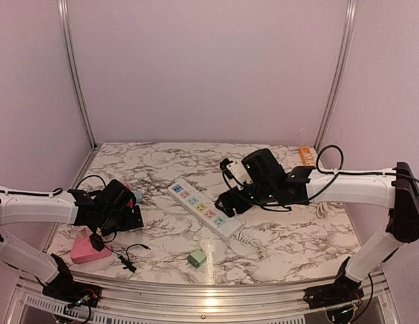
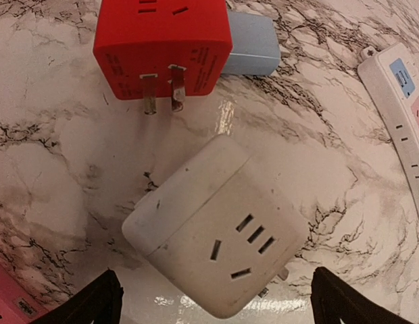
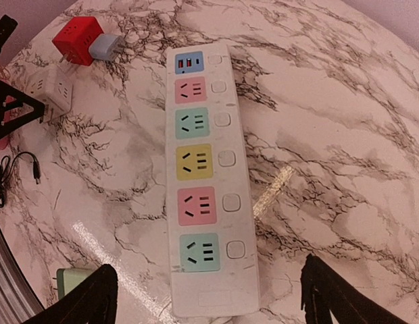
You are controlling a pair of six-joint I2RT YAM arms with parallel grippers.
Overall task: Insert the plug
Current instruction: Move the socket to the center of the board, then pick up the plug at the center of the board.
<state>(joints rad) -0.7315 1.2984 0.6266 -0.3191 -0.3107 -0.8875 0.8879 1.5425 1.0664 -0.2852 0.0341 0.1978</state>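
A white cube plug adapter (image 2: 219, 226) lies on the marble table, prongs at its lower right, between my open left gripper's fingers (image 2: 216, 297). It also shows in the right wrist view (image 3: 51, 91). A red cube adapter (image 2: 162, 44) joined to a grey-blue block (image 2: 250, 44) lies just beyond it. The white power strip (image 1: 205, 209) with coloured sockets (image 3: 196, 162) lies diagonally mid-table. My right gripper (image 3: 209, 297) is open and hovers over the strip's near end. In the top view my left gripper (image 1: 118, 209) sits at the left and my right gripper (image 1: 230, 199) by the strip.
A pink box (image 1: 84, 250) lies at the front left with a thin black cable (image 1: 132, 256) beside it. A green adapter (image 1: 196, 257) sits near the front edge. An orange strip (image 1: 306, 155) lies at the back right. The strip's white cord (image 1: 253, 237) runs right.
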